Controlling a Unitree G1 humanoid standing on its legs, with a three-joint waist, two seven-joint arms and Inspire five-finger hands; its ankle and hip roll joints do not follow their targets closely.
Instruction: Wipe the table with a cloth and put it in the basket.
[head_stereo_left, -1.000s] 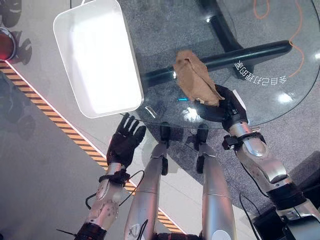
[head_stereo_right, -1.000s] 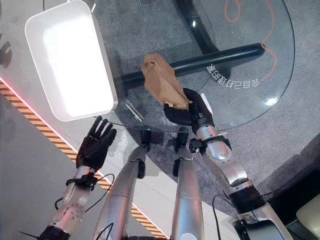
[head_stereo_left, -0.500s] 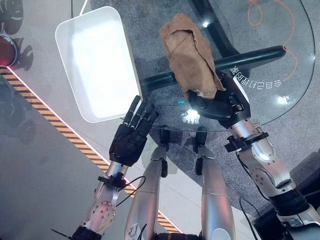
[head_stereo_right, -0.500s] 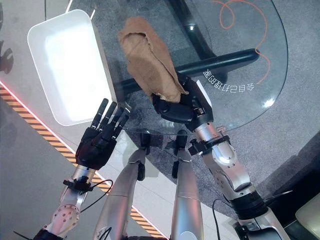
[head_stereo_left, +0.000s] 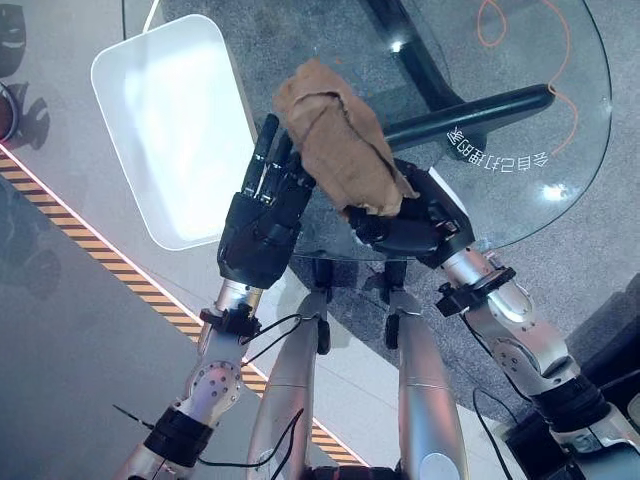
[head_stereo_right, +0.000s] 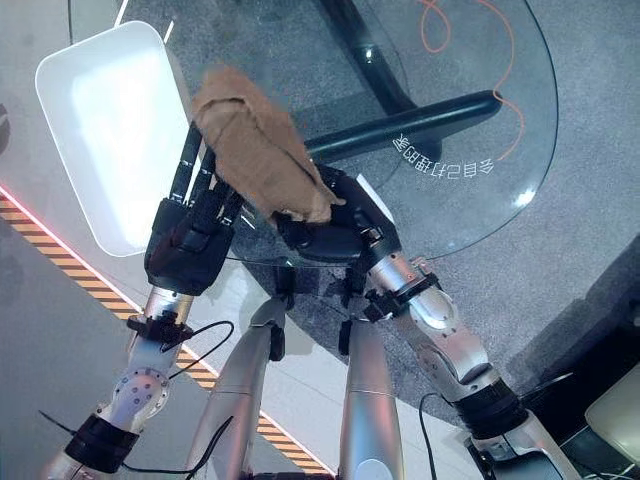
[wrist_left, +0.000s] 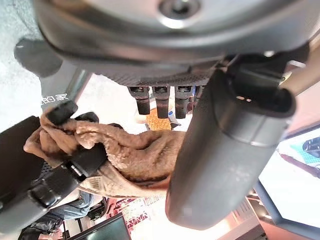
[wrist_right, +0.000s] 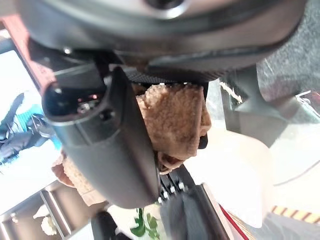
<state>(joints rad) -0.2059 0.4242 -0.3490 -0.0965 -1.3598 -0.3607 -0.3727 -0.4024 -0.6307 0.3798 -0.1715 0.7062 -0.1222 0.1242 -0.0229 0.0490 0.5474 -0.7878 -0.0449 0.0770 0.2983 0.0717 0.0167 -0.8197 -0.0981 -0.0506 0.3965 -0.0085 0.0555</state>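
Left eye view first: the right hand has the brown cloth clamped at its lower end, fingers curled round the fabric, and the cloth stands up off the glass table near the table's near-left edge. The left hand is right beside it, fingers straight and reaching up against the cloth's left side. The white basket sits at the table's left edge, nothing in it.

Right eye view: same picture, cloth lifted clear of the glass, right hand under it, left hand alongside with its fingertips at the fabric. The basket is just beyond the left hand.

Left wrist view: straight fingers reach towards the bunched cloth (not closed on it), while the other hand's dark fingers wrap the fabric.

Right wrist view: cloth pressed tight against the palm, thumb closed over it.

My read: with the cloth off the glass, the wiping looks finished. What's left is the drop into the basket, possibly by way of a handover to the left hand.
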